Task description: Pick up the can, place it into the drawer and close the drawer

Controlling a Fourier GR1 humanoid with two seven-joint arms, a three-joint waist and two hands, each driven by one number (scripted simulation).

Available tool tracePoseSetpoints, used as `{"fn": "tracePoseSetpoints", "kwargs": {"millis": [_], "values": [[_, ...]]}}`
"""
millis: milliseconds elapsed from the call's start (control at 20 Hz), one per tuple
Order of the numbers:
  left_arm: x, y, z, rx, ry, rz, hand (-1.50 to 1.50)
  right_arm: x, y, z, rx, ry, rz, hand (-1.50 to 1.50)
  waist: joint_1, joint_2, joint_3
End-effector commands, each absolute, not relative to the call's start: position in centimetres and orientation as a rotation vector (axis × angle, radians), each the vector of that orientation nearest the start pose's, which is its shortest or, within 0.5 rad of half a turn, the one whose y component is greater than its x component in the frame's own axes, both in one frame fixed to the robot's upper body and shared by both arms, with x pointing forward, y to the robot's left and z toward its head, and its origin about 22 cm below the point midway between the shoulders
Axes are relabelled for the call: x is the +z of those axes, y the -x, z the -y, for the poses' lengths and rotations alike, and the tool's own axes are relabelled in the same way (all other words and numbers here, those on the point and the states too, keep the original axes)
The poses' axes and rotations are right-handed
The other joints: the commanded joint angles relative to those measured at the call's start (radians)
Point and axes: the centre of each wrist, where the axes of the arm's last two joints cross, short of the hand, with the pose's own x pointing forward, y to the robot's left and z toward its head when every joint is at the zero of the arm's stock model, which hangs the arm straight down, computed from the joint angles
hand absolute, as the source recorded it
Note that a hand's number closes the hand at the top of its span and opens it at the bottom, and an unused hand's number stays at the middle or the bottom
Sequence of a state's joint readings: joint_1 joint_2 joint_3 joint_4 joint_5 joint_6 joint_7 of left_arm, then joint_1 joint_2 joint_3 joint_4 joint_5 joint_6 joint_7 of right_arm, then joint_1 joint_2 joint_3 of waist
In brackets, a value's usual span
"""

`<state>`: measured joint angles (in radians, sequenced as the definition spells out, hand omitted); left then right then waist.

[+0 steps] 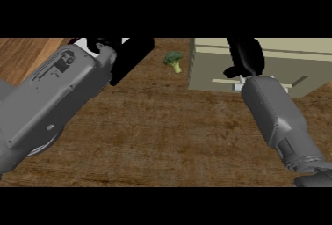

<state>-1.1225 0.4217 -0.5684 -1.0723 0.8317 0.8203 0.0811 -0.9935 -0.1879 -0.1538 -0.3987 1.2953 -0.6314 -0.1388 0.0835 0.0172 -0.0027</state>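
- Head view: a brown, wood-grained surface (162,132) fills most of the frame, with a paler wooden strip (19,57) at 10 o'clock.
- The left forearm (52,96) is large and grey. It comes in from 8 o'clock and slants up toward 11 o'clock.
- The left hand (126,55) is a black shape at 11 o'clock, reaching the top edge of the view. Whether it is clenched, released or grasping something cannot be told.
- A small white patch (81,42) with a touch of red shows at the top edge just beside that hand. What it is cannot be told.
- A piece of broccoli (174,60) lies on the surface at 12 o'clock, between the left hand and the drawer and touching neither.
- The drawer (207,66) is a beige box at 1 to 2 o'clock. Its walls and inside are visible from above, so it stands open.
- The right forearm (279,118) rises from 4 o'clock toward 1 o'clock and crosses the drawer's near wall.
- The right hand (246,55) is over the drawer's inside. Its far end runs off the top edge, so I cannot tell whether it is released, clenched or grasping anything.
- The can cannot be made out anywhere. It may be hidden by a hand, but that cannot be told.
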Motion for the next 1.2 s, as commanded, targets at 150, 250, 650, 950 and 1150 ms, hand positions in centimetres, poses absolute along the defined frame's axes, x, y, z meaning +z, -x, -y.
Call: {"fn": "tracePoseSetpoints", "kwargs": {"millis": [150,250,650,950,1150], "values": [[22.4,-39.8,-12.2,0.154,-0.047,1.725,-1.50,8.1,-45.7,20.2,1.004,1.394,1.689,-1.50,0.012,0.013,0.005],[22.9,-39.6,-13.0,0.148,-0.035,1.732,-1.50,9.6,-46.3,20.6,1.009,1.427,1.672,-1.50,0.020,0.014,0.005],[23.4,-39.3,-13.2,0.147,-0.040,1.732,-1.50,12.8,-47.3,21.0,0.989,1.424,1.664,-1.50,0.036,0.026,0.005],[23.4,-38.3,-11.9,0.132,-0.012,1.745,-1.50,12.2,-47.3,18.0,0.783,1.012,1.793,-1.50,0.035,0.016,0.010],[23.2,-38.5,-12.5,0.132,-0.029,1.735,-1.50,12.2,-47.3,17.6,0.615,0.771,1.809,-1.50,0.030,0.015,0.011]]}}
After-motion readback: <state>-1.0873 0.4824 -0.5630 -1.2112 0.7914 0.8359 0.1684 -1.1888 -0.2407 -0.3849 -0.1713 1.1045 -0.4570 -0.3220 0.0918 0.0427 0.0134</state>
